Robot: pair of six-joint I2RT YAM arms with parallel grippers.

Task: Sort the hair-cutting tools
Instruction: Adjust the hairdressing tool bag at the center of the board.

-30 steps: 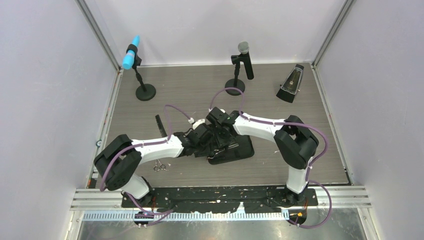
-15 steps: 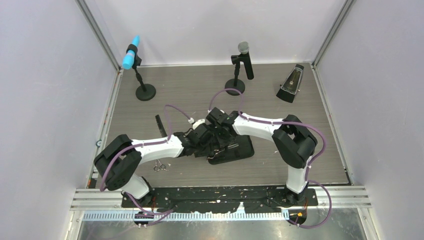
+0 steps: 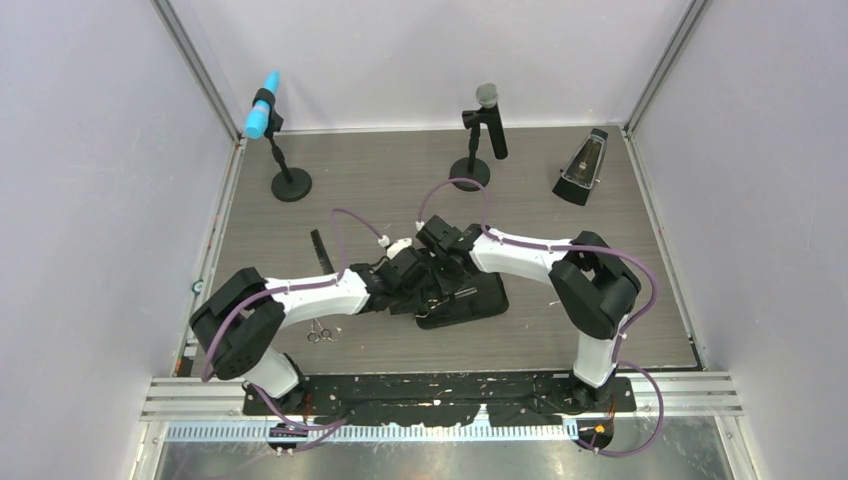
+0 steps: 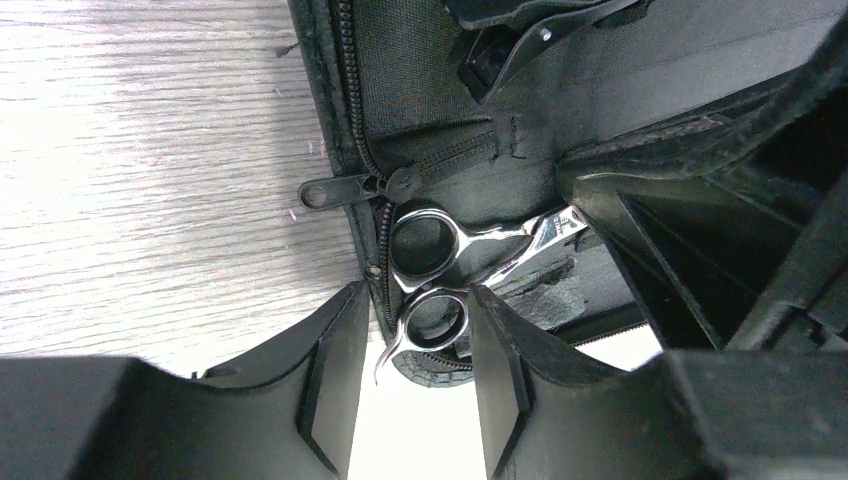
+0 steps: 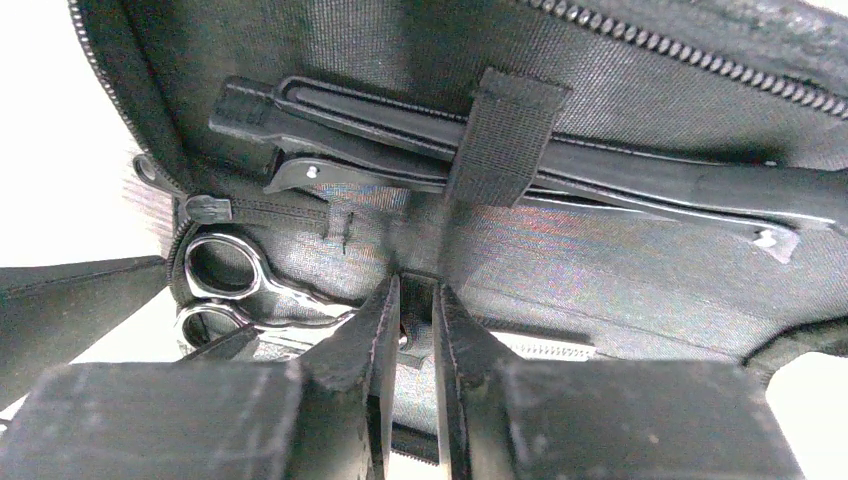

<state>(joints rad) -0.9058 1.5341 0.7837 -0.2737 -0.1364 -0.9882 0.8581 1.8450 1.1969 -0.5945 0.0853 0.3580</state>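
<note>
Scissors (image 3: 320, 332) lie loose on the table (image 3: 380, 190) beside the left arm (image 3: 300, 295), unsorted. Further in, the second scissors (image 4: 488, 237) rest at the open zip case's (image 4: 420, 70) edge, lower ring between the left gripper's parted fingers, we judge to feed them inside. The right gripper (image 5: 415, 288) shows jaws a slit apart over the lining; any hold we cannot tell. Beyond, two hair clips (image 5: 620, 175) sit under a strap (image 5: 500, 130).
</note>
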